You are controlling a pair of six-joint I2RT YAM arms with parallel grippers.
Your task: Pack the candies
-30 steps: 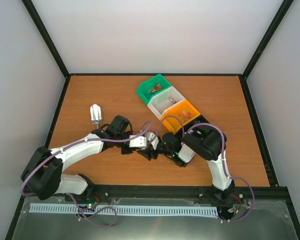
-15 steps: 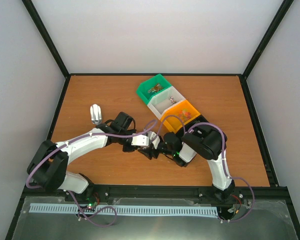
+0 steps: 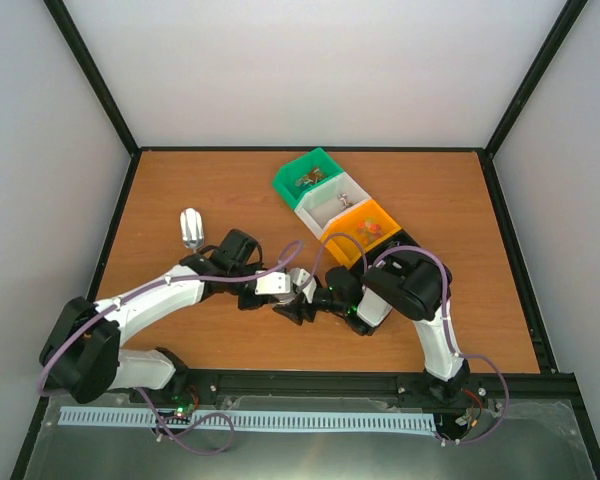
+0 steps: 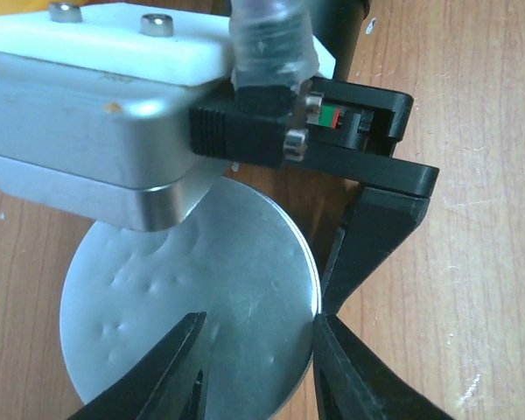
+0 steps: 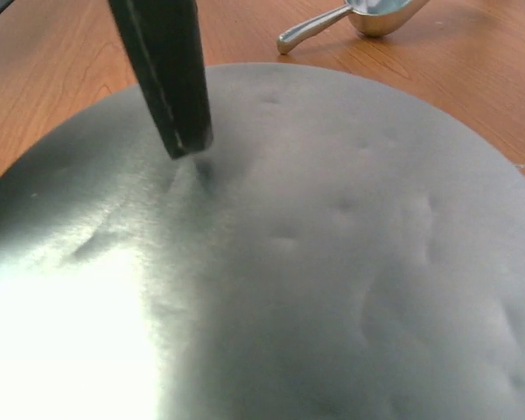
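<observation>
Left claw (image 4: 258,324) partly open, tips apart over near edge of round metal disc (image 4: 157,297); disc face showing in the gap, nothing seen clamped. Right claw (image 3: 320,297) spread wide at same disc, one black finger (image 4: 376,227) against disc's right rim, other finger hidden behind its silver body. Gripping or just bracketing: cannot tell.

Left wrist only: disc seen nearly whole, lightly dented, wood of counter (image 3: 180,180) behind it, right claw's silver body overlapping its top.

Right wrist only: disc filling most of view, very close. Dark finger (image 5: 162,79) tip down on its face, owner unclear. Metal scoop (image 5: 376,16) on wood beyond disc.

Top view only: disc itself hidden under the two meeting claws. Candies (image 3: 308,180) well beyond disc and to its right, as small bits of colour inside green bin (image 3: 288,188), white bin (image 3: 310,215) and orange bin (image 3: 345,245). Bins touching in a diagonal row, orange nearest disc.

Versus a second ago: both claws at same spot over disc, left forearm only slightly shifted. Bins, candies, scoop unmoved.
</observation>
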